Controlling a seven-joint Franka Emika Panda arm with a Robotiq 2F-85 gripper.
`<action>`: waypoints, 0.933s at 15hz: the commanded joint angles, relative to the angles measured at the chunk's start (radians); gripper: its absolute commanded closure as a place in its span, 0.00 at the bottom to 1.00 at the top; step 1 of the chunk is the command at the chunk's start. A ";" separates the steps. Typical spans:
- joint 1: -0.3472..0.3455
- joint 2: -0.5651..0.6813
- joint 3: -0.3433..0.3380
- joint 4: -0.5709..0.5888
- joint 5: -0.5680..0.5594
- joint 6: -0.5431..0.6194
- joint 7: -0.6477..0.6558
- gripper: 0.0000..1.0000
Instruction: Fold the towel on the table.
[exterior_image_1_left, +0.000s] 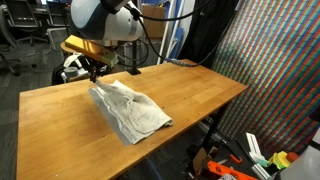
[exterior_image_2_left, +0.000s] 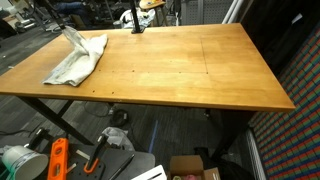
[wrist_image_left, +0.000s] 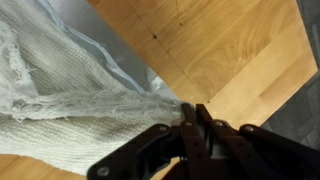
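Note:
The off-white towel (exterior_image_1_left: 132, 112) lies crumpled at one end of the wooden table (exterior_image_1_left: 205, 95). One of its corners is pulled up off the surface. My gripper (exterior_image_1_left: 95, 72) hangs just above that end, shut on the raised corner. In the wrist view the black fingers (wrist_image_left: 190, 108) are pinched together on the frayed towel (wrist_image_left: 70, 100) edge, and the cloth drapes down to the table (wrist_image_left: 225, 50). In an exterior view the towel (exterior_image_2_left: 80, 60) sits at the far corner of the table (exterior_image_2_left: 190, 70), with a peak rising toward the top of the frame.
A colourful patterned panel (exterior_image_1_left: 285, 70) stands beside the table. Tools and clutter lie on a dark surface. Beside the table are orange tools (exterior_image_2_left: 58, 160) and a cardboard box (exterior_image_2_left: 190, 166). Office chairs stand behind the table.

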 joint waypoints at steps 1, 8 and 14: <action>-0.015 0.078 -0.002 0.154 0.029 -0.066 0.112 0.90; -0.032 0.097 0.003 0.167 0.031 -0.063 0.132 0.90; -0.044 0.116 -0.007 0.245 0.096 -0.036 0.314 0.89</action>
